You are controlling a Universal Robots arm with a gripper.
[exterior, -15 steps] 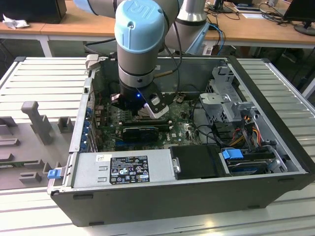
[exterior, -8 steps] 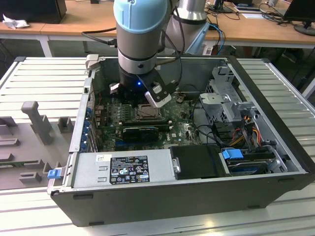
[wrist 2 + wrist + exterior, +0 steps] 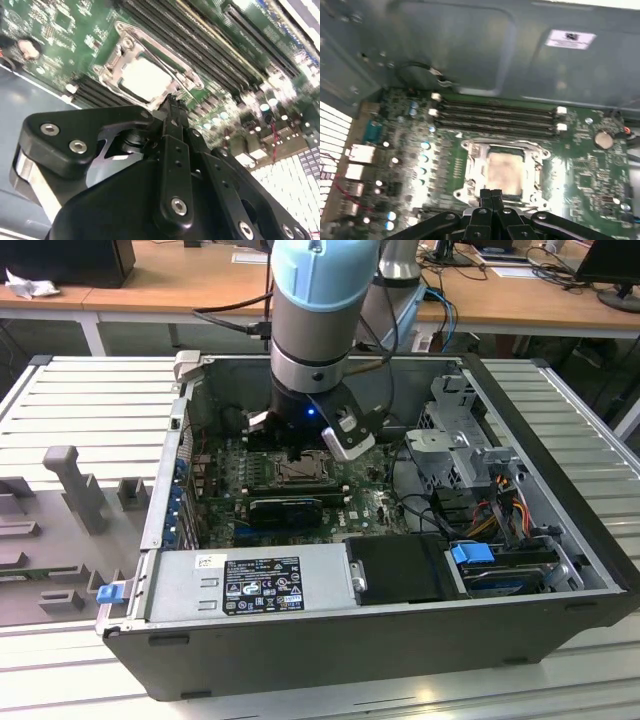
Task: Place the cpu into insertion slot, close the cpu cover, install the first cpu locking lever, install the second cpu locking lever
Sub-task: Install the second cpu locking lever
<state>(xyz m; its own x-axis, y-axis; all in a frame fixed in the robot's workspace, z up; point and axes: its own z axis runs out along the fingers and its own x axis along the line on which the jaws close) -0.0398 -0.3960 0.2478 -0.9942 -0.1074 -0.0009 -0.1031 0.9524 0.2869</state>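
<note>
Now claw at socket edge, cpu already seated.
Open computer case (image 3: 560,580) lies on the ribbed tabletop (image 3: 80,410); arm reaches down onto the green motherboard (image 3: 590,165). The insertion slot (image 3: 470,172) holds the cpu (image 3: 506,172), pale face up, with the cpu cover (image 3: 150,45) framing it. Claw (image 3: 491,196) is clenched, holding nothing, tips pinched together just beside the cpu's near edge. Locking levers are hard to make out; the claw hides the socket's near rim.

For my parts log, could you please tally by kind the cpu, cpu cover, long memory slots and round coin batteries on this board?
cpu: 1
cpu cover: 1
memory slots: 8
coin battery: 1
Total: 11
</note>
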